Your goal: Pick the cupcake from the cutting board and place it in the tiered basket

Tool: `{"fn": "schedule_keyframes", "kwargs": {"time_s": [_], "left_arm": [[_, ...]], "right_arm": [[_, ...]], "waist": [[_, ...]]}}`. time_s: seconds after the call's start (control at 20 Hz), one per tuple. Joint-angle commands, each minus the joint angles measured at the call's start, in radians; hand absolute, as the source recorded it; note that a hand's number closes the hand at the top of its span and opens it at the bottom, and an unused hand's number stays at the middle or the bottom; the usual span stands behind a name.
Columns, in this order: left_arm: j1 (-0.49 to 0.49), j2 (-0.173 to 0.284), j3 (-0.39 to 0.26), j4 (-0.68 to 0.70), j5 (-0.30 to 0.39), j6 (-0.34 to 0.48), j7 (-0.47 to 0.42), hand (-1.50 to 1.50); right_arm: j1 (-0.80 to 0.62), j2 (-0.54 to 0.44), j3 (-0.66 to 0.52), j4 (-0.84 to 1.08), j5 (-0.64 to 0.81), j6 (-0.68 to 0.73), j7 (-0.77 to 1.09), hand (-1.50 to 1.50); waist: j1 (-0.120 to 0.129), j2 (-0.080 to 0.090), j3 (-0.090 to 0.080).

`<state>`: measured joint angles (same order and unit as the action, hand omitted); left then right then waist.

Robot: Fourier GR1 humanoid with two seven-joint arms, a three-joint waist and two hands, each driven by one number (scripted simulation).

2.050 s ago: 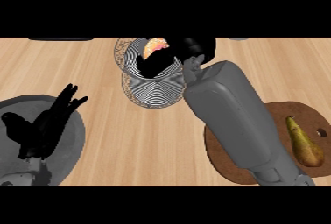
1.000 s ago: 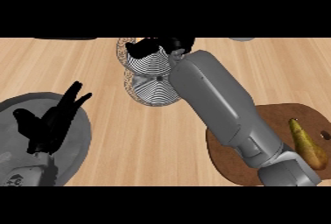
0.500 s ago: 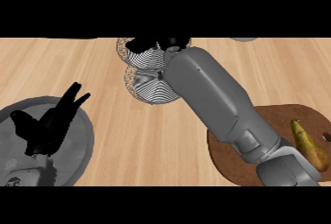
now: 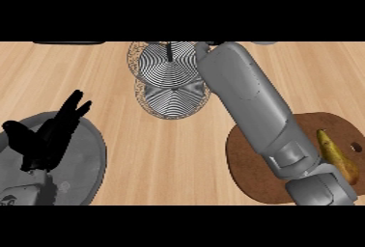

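Wooden surface [image 4: 178,159] fills the frame. Right forearm [image 4: 257,116] stretches to the tiered basket [image 4: 171,91] at upper centre; its hand is out of view. Cutting board [image 4: 249,164], lower right, holds only a pear [image 4: 336,157]. Left hand [image 4: 50,135] rests with fingers spread, lower left. No cupcake is visible; placement is probably underway or finished.

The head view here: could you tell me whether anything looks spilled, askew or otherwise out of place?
Nothing stands out. The tiered basket stands upright on the counter, a pear lies on the cutting board, and the left hand rests open over a grey plate.
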<state>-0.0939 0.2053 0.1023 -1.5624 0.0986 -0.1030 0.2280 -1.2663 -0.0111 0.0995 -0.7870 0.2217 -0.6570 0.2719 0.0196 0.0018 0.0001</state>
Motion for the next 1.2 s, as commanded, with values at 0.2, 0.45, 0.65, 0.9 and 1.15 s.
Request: {"fn": "schedule_keyframes", "kwargs": {"time_s": [0.2,0.45,0.65,0.9,1.15], "left_arm": [[-0.003,0.007,0.023,0.021,-0.001,-0.002,-0.021,0.0],[0.066,0.024,0.043,-0.024,0.036,-0.04,-0.017,0.0],[0.07,-0.028,-0.011,-0.029,-0.032,0.012,-0.029,0.0],[0.116,-0.043,-0.034,-0.092,-0.039,0.01,-0.006,0.0],[-0.001,-0.006,0.017,-0.018,-0.004,-0.014,0.011,0.0]], "right_arm": [[0.069,-0.132,-0.158,-0.118,-0.09,-0.01,-0.072,-1.5],[0.133,-0.241,-0.222,-0.186,-0.104,-0.003,-0.025,-1.5],[0.287,-0.34,-0.251,-0.363,-0.149,0.09,0.009,-1.5],[0.349,-0.48,-0.343,-0.393,-0.232,0.24,0.017,-1.5],[0.474,-0.564,-0.408,-0.47,-0.307,0.369,-0.027,-1.5]], "waist": [[-0.023,-0.002,0.0],[-0.017,-0.002,0.0],[-0.031,-0.006,0.0],[-0.017,-0.003,0.0],[-0.023,-0.003,0.0]]}}
